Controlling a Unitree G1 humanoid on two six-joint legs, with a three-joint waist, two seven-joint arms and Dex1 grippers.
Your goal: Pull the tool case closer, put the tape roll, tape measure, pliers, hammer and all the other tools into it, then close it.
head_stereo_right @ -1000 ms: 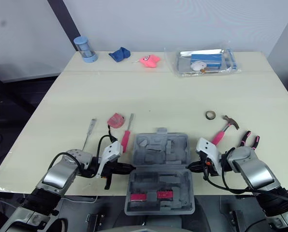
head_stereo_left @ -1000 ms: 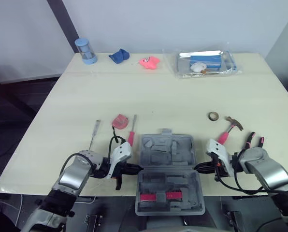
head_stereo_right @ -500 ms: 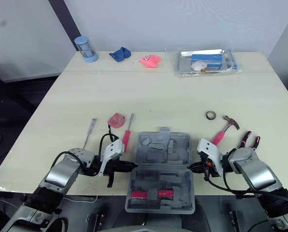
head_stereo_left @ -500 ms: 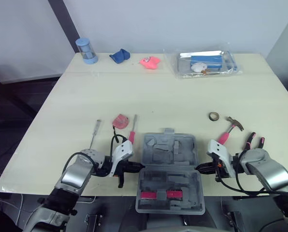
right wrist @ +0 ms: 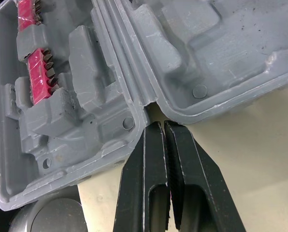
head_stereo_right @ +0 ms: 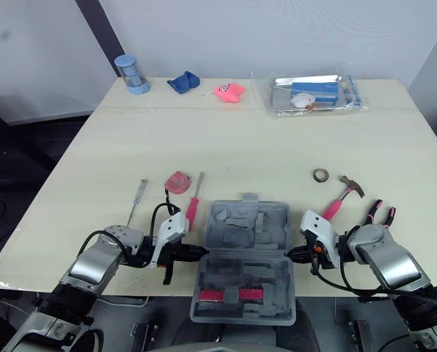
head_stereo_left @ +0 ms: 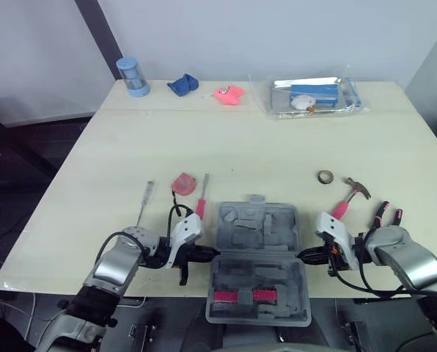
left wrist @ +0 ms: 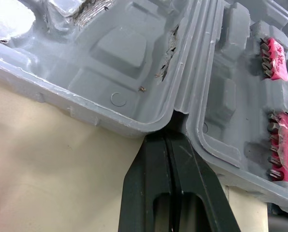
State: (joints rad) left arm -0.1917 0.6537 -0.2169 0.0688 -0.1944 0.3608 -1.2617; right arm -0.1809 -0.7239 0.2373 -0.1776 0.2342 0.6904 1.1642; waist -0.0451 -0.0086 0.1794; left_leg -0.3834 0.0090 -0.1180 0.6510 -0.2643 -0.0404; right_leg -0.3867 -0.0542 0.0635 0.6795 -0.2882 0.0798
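Left gripper (left wrist: 169, 137) and right gripper (right wrist: 162, 126), each pressed together, brace opposite sides of the open tool case (head_stereo_left: 256, 229), lower centre, apparently to drag it.

Grey tool case (head_stereo_left: 256, 235) w/ pink bit strips (head_stereo_left: 237, 296) noted; hammer (head_stereo_left: 347, 199) and screwdriver (head_stereo_left: 200, 204) handles pink, table (head_stereo_left: 240, 139) cream.

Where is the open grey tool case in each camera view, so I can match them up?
Left eye view: tool case at the table's near edge, centre.
Right eye view: tool case at the near edge, centre.
Left wrist view: tool case just beyond the shut left pincer, at its hinge.
Right wrist view: tool case just beyond the shut right pincer, at its hinge.
Shared landmark: the pink bit strips in the case's near half.
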